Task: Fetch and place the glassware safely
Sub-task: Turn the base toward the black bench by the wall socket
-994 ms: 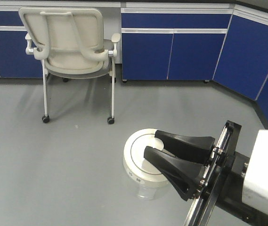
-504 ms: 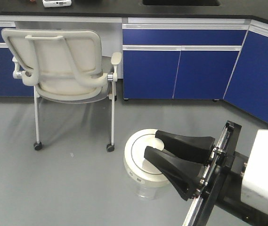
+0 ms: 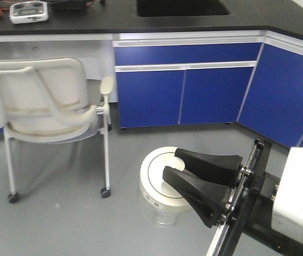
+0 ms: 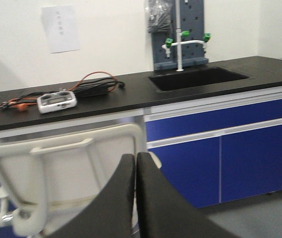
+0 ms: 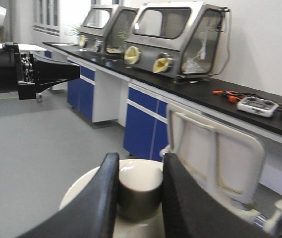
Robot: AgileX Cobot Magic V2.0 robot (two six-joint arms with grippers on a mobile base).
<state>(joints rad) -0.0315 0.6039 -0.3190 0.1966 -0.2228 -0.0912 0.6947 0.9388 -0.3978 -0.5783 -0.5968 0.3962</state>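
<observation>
The glassware (image 3: 159, 184) is a squat clear jar with a round cream-white lid and hangs above the grey floor. My right gripper (image 3: 171, 163) is shut on the lid's central knob. In the right wrist view the knob (image 5: 140, 191) sits tight between the two black fingers of the right gripper (image 5: 140, 162), with the lid (image 5: 79, 193) spreading out below. My left gripper (image 4: 135, 157) is shut with nothing in it, its fingers pressed together in front of a chair.
A cream office chair (image 3: 39, 101) on castors stands at the left. Blue cabinets (image 3: 183, 90) run under a black counter (image 3: 114, 21) with a sink (image 4: 197, 78), a handheld controller (image 4: 56, 101) and cables. Glove boxes (image 5: 175, 37) stand on the counter.
The background has shifted: the chair slid left and came closer, and the counter top came into view. The right gripper and the jar hold the same place in the frame.
</observation>
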